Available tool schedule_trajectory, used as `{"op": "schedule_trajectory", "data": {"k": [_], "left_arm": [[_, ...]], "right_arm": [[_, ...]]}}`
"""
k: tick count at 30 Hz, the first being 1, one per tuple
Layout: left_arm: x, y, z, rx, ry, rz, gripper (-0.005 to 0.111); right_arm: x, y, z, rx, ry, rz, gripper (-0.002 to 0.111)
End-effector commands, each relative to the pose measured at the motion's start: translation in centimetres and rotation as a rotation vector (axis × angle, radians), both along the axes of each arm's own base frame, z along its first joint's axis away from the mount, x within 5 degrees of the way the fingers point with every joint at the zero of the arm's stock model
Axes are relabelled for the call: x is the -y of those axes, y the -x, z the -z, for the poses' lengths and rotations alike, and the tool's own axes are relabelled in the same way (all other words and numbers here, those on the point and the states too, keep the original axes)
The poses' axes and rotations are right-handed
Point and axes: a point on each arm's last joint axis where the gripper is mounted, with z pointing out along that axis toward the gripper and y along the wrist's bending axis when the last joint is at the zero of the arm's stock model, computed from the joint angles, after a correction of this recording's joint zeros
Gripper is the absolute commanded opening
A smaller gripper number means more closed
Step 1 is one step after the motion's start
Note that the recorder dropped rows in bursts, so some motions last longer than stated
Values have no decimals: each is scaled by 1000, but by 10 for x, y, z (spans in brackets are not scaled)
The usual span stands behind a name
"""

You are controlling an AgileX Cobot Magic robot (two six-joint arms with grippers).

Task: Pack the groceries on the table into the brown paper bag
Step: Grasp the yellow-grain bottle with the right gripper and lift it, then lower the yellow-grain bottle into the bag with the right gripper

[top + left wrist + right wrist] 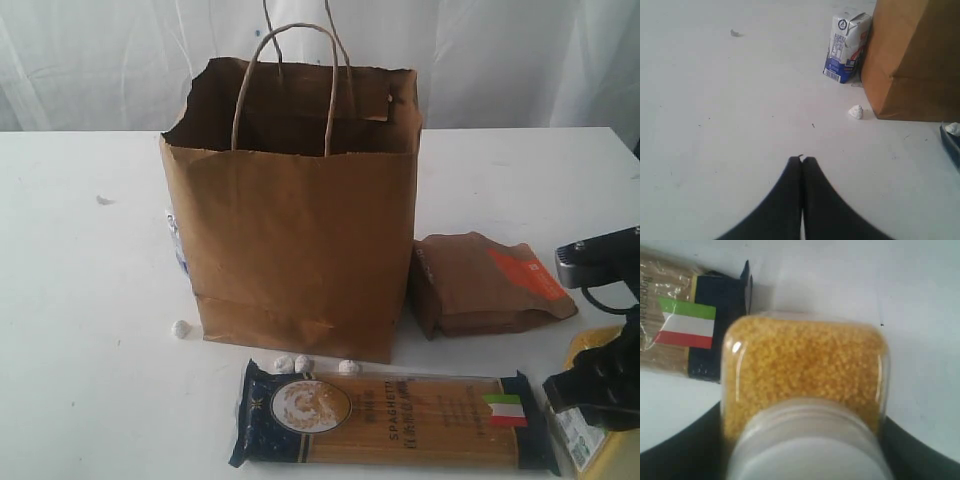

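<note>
R gripper (pixel 592 388) sits low at the right front of the table (pixel 90 300), right over the white-capped bottle of yellow grains (pixel 805 365). The bottle looks to be standing upright, cap (pixel 807 445) toward the wrist cam, and its far end is just beside the blue end of the spaghetti pack (pixel 390 420). Dark fingers (pixel 680 455) flank the bottle on both sides. The jaws are partway open around it, but I can't tell if the pads are actually pressing, so I'm not calling it a grip.

L gripper (pixel 802 162) is shut tight with nothing in it, hanging low over bare tabletop on the left of the brown paper bag (pixel 300 220). A blue-and-white carton (pixel 846 47) stands against that side of the bag.

The step in hand looks like securing the bottle. To do it well, squeeze the flat body, not the cap or shoulder, as smooth plastic could slip or roll. Keep it centred between the pads and confirm the hold before lifting. Go straight up first so it clears the spaghetti pack. The brown pouch (pixel 490 285) lies between the bottle and the bag, so carry it high over that. The bag stands tall with a ragged rim and loop handles (pixel 290 80) arching over the mouth. Come in above the rim, dodge the handles, and lower inside before letting go, bc a nudge on the wall could tip the bag.
</note>
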Motion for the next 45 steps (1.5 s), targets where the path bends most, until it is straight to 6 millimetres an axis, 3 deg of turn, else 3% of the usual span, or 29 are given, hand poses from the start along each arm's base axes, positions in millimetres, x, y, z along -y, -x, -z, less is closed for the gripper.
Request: {"op": "schedule_trajectory", "data": {"k": [1,7,15,21,32,37,41,45], "left_arm": [[0,0,1,2,4,-5,0],[0,0,1,2,4,-5,0],[0,0,1,2,4,-5,0],[0,0,1,2,4,-5,0],[0,0,1,2,4,-5,0],[0,0,1,2,4,-5,0],[0,0,1,2,4,-5,0],[0,0,1,2,4,-5,0]], "right_arm": [[1,2,-19,97,-29,-25,0],[2,6,-62,231,-70,-52,0],[-18,8,-161,493,-316,-210,0],[-23,0,-221,644,-350,-256,0],[-41,-34,-260,673,-344,-397,0],[-62,-41,-273,704,-361,-504,0],[-81,-51,-279,715,-370,-559,0],[-98,-69,-271,674,-346,-584,0]]}}
